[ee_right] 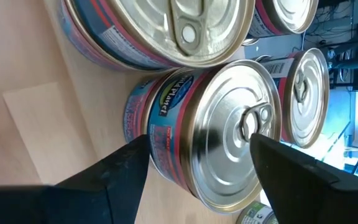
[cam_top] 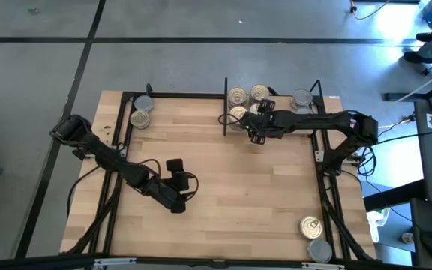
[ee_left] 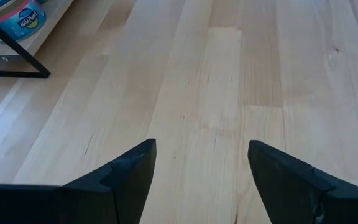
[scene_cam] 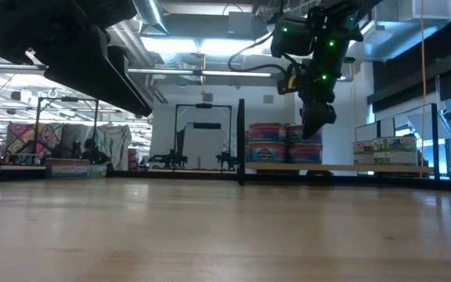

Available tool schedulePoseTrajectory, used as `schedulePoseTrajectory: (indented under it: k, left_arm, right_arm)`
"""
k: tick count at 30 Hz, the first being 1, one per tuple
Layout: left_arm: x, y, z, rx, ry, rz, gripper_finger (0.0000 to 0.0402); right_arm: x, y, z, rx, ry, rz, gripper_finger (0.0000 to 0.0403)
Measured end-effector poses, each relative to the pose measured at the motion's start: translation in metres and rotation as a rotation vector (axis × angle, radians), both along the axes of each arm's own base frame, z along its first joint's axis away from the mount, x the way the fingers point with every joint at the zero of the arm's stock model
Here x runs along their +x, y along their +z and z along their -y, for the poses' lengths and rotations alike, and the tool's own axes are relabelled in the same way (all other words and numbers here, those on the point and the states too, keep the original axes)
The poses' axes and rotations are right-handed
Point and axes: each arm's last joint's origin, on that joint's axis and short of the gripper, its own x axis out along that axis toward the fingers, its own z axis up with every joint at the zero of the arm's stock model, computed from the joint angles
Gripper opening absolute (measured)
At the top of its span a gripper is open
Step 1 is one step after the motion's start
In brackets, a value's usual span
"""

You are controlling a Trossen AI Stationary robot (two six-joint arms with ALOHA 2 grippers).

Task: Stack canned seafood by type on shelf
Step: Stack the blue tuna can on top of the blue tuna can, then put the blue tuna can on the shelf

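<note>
The tins are low and round, with pink and blue paper labels around the side. In the right wrist view the tin between the fingers has a pale gold lid with ring ridges and a pull tab. It stands on top of another tin, touching other gold-lid tins of the same kind. This group sits at the far edge of the worktop, just right of the black divider. The right pincer is over this group; its fingers stand open on both sides of the tin, and I cannot tell if they touch it.

More tins are elsewhere: grey-lid ones near the far right corner, two tins at the far left corner, and two at the near right corner, one gold and one grey.

The left pincer hangs open and empty over bare wood near the middle of the worktop.
</note>
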Motion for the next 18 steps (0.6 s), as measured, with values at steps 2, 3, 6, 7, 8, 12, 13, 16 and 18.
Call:
schedulePoseTrajectory:
  k: [2, 3, 6, 7, 8, 12, 13, 16, 18]
  left_arm:
    - [0.000, 0.000, 0.000, 0.000, 0.000, 0.000, 0.0255]
    - [0.000, 0.000, 0.000, 0.000, 0.000, 0.000, 0.0255]
    - [0.000, 0.000, 0.000, 0.000, 0.000, 0.000, 0.0255]
    - [0.000, 0.000, 0.000, 0.000, 0.000, 0.000, 0.0255]
    - [0.000, 0.000, 0.000, 0.004, -0.003, -0.001, 0.0255]
    - [0.004, 0.002, -0.005, -0.009, 0.033, 0.034, 0.0255]
    - [0.006, 0.003, -0.006, -0.020, 0.049, 0.048, 0.0255]
    - [0.012, 0.006, -0.013, -0.030, 0.072, 0.088, 0.0255]
    - [0.016, 0.007, -0.019, -0.030, 0.091, 0.102, 0.0255]
  right_arm:
    - [0.000, 0.000, 0.000, 0.001, 0.000, -0.004, 0.0277]
    - [0.000, 0.000, 0.000, 0.001, -0.001, -0.005, 0.0277]
    - [-0.002, 0.000, -0.001, 0.006, -0.001, -0.019, 0.0277]
    - [-0.004, 0.001, -0.003, 0.009, 0.000, -0.022, 0.0277]
    - [-0.005, 0.003, -0.006, 0.011, -0.002, -0.015, 0.0277]
    - [-0.013, 0.019, -0.024, 0.014, 0.009, 0.029, 0.0277]
    - [-0.015, 0.023, -0.030, 0.018, 0.014, 0.052, 0.0278]
    - [-0.023, 0.037, -0.049, 0.049, 0.019, 0.135, 0.0278]
    - [-0.027, 0.044, -0.062, 0.083, 0.030, 0.191, 0.0278]
